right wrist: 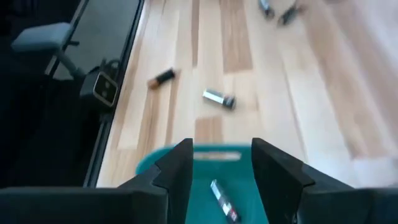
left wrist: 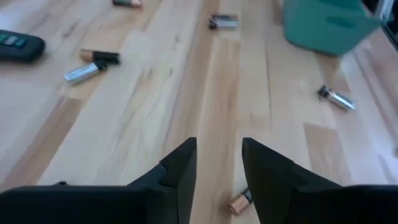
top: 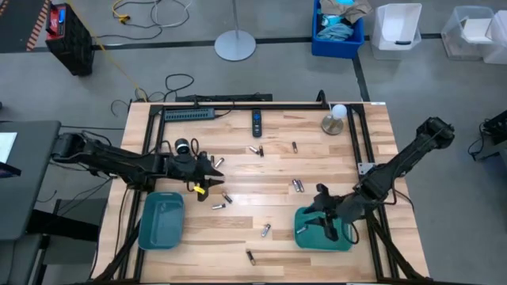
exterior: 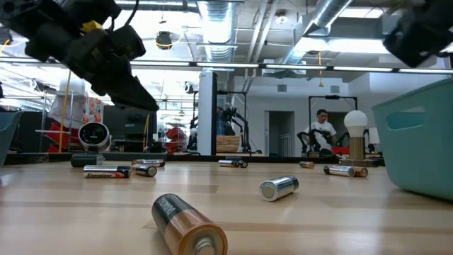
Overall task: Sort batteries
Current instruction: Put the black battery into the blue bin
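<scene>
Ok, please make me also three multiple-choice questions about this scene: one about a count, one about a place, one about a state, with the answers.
1. How many teal plastic trays stand on the wooden table? A one; B two; C four.
2. Where is the dark right gripper? A above the floor; B above the table's far edge; C above the right teal tray.
3. How do that gripper's jaws stand? A open, holding nothing; B shut on a battery; C shut on the tray's rim.
Key: 1 B, the left teal tray and the right one both show in the high view. 2 C, its wrist view looks down into that tray. 3 A, a gap shows between them, and the silvery cylindrical battery lies loose on the tray's floor.
</scene>
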